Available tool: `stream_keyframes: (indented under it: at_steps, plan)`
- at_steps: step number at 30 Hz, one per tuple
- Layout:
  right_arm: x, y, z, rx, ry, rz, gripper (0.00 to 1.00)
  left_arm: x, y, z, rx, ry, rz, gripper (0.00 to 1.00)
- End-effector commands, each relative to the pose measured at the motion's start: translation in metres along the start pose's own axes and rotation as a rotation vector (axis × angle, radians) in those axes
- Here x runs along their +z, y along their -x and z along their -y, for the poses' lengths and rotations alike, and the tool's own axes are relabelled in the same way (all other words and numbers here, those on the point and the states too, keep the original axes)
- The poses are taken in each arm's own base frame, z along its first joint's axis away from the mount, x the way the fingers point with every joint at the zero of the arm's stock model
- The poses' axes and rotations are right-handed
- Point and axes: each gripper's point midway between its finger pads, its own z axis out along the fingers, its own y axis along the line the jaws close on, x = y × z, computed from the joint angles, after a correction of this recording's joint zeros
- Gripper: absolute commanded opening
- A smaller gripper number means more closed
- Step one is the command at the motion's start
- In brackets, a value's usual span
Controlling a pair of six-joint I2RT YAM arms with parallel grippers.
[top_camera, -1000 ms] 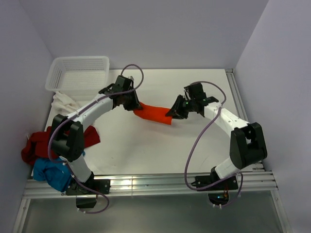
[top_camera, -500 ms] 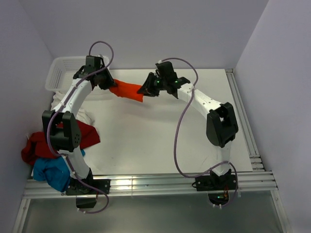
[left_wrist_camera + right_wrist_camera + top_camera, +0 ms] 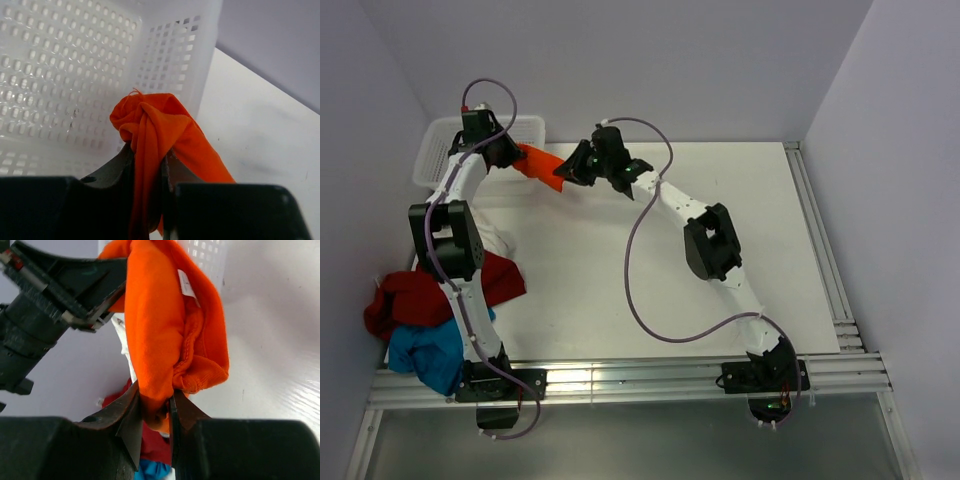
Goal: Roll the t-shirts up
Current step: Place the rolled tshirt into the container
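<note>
The bunched orange t-shirt [image 3: 540, 166] is held stretched over the tabletop's [image 3: 620, 290] far left corner, beside the white basket [image 3: 432, 155]; one end is pinched by the left gripper [image 3: 517, 155], the other by the right gripper [image 3: 565, 174]; a red t-shirt [image 3: 410, 295] and a blue t-shirt [image 3: 425, 355] are heaped at the left edge.

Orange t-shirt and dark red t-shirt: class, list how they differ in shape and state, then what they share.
The orange t-shirt is a loosely bunched strip; the dark red t-shirt is a loose crumpled heap. The orange one hangs gripped between the left hand and right hand; the dark red one lies ungripped on the table. Both are plain cloth shirts.
</note>
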Motion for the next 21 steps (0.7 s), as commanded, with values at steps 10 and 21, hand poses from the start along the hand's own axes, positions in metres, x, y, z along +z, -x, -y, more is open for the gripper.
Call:
stream_keyframes:
  at_steps: [10,21]
  plan:
    - [-0.015,-0.009,-0.084,-0.056,0.203,0.019,0.0,0.047,-0.078,-0.039,-0.129,-0.035,-0.213,0.0]
    - [-0.108,0.018,-0.088,-0.142,0.16,0.071,0.0,0.007,-0.132,0.017,-0.126,-0.149,-0.353,0.0]
